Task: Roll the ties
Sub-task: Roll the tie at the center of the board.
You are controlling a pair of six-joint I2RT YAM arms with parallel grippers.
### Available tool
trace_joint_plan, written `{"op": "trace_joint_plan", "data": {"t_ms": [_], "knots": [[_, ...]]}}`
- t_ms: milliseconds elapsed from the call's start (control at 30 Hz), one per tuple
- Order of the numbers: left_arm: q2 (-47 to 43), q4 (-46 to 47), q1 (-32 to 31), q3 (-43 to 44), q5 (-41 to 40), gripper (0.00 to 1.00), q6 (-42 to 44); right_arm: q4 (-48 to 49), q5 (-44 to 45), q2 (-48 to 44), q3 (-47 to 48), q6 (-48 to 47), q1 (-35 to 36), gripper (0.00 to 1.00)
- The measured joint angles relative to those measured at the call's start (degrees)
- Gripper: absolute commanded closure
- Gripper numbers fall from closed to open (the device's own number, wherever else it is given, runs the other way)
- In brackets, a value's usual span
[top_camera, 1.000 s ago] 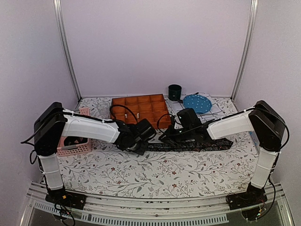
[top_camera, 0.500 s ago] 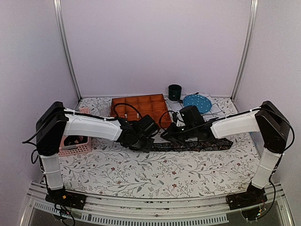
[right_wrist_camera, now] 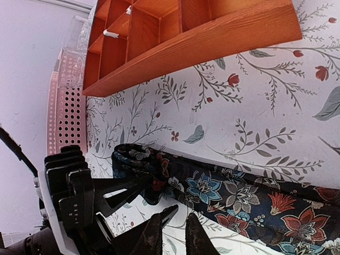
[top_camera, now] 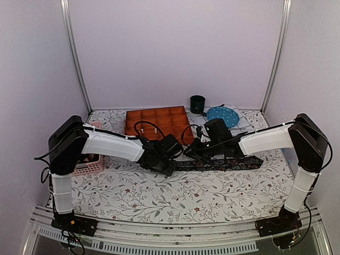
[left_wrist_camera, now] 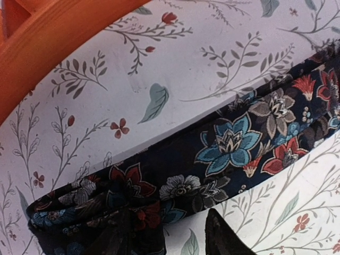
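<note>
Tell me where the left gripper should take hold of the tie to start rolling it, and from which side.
Probably grip the tie at its folded, bunched left end, coming from above with one finger on each long edge. That end is already doubled over into a raised lump, while the rest lies flat on the floral tablecloth. The left gripper sits just there.

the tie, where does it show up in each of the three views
Top external: the tie lies as a dark strip across the middle of the table, between the two arms.
Left wrist: the tie runs diagonally from lower left to upper right.
Right wrist: the tie crosses the lower half.
Shared landmark: the orange compartment tray, just behind the tie.
</note>
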Motion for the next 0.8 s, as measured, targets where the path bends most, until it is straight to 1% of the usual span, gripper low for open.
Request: {"op": "trace_joint_plan", "data": {"t_ms": [33,100,167,400,467,567,667,700,800], "knots": [[-0.04,0.02,0.0,0.0,0.0,0.51,0.04,-0.17,0.0,0.0,0.0,-0.22,-0.04,0.84],[-0.31,0.02,0.0,0.0,0.02,0.44,0.31,-0.81,0.0,0.0,0.04,-0.98,-0.11,0.81],[-1.36,-0.07,0.0,-0.02,0.11,0.4,0.66,-2.32,0.04,0.0,0.44,-2.27,-0.13,0.78],[-9.07,0.72,0.0,-0.02,-0.11,0.34,0.68,-9.05,1.53,0.0,6.27,-10.38,-0.15,0.63],[-10.56,1.11,0.0,-0.09,-0.2,0.33,0.63,-10.43,1.79,0.0,7.67,-12.76,-0.15,0.57],[-12.87,1.31,-0.02,-1.44,-0.72,0.32,0.17,-12.61,1.64,0.0,9.7,-16.96,-0.15,0.43],[-16.33,1.36,-0.02,-4.87,-1.97,0.32,-0.94,-13.42,0.39,0.0,11.06,-21.33,-0.07,0.28],[-18.78,1.27,-0.04,-7.17,-2.84,0.31,-1.77,-13.86,-0.13,0.0,11.63,-23.43,0.15,0.24],[-23.98,1.42,-0.02,-11.76,-5.07,0.3,-3.72,-15.43,-0.52,0.2,13.86,-29.18,1.2,0.17]]}}
